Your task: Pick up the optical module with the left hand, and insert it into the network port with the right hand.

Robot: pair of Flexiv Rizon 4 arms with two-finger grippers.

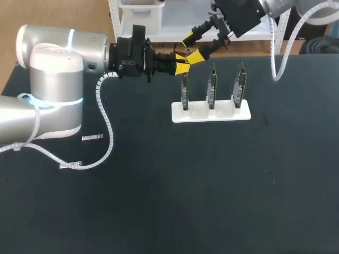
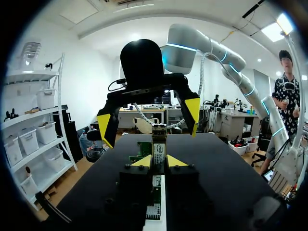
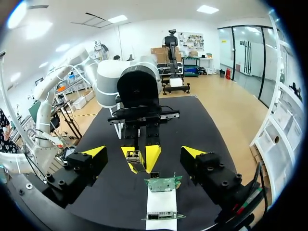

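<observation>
My left gripper (image 1: 181,64) is held level above the table's far side, shut on the small metal optical module (image 2: 159,144), which sticks out past its yellow tips. Facing it from the far side, my right gripper (image 1: 193,47) is open, with one finger on each side of the module's end and touching nothing. In the right wrist view the module (image 3: 134,156) sits in the left gripper (image 3: 141,156), just ahead of my own spread fingers (image 3: 94,153). Below stands a white holder (image 1: 212,112) with three upright green network cards (image 1: 212,84).
Two small silver modules (image 1: 91,137) (image 1: 70,165) lie on the black table near the left arm's white cable. The holder's nearest card (image 3: 162,183) stands just below the two grippers.
</observation>
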